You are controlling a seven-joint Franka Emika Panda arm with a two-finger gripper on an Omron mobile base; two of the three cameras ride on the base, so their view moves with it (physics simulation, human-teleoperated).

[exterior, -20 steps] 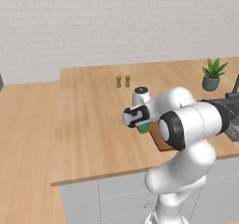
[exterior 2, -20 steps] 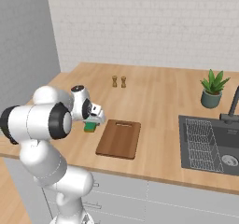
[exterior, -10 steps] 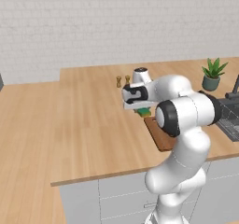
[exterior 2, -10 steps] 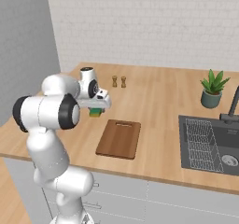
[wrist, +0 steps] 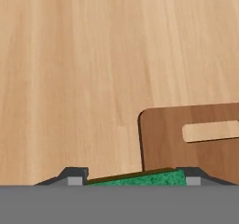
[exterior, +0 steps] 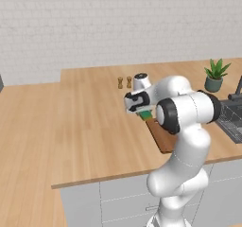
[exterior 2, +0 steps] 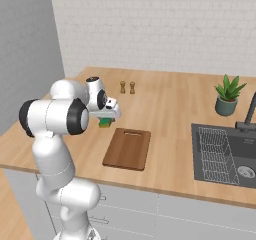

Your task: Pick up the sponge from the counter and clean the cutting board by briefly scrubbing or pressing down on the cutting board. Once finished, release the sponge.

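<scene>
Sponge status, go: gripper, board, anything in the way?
Gripper shut on sponge, held above counter. Cutting board bare, slot end nearest sponge, not yet touched. Nothing between them; two small shakers stand well behind.

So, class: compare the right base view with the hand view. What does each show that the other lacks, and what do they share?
Right base view alone: the potted plant, the sink, two small shakers and the grey cabinet fronts.
Hand view alone: the gripper closed on the sponge, seen close between its fingertips.
Both: the sponge, the cutting board with its slot handle, and the wooden counter.
</scene>
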